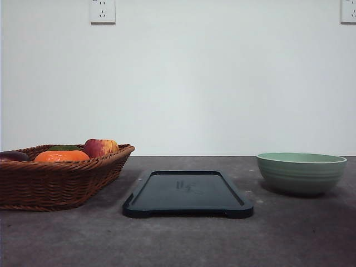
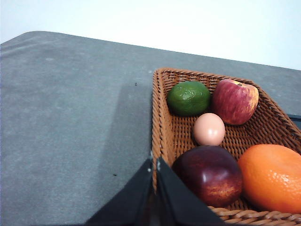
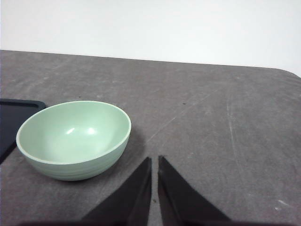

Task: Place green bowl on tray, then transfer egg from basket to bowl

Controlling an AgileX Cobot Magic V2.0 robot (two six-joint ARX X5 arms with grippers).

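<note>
On my grey table before a white wall, the bowl sits right of the tray, the basket partly cropped, egg inside; left gripper and right gripper pressed together.

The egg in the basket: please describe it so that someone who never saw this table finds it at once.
Find the brown wicker basket left of the dark tray. The egg lies among the fruit, between a green fruit, a red apple and a dark red fruit. It is the smallest, pale tan and smooth.
</note>
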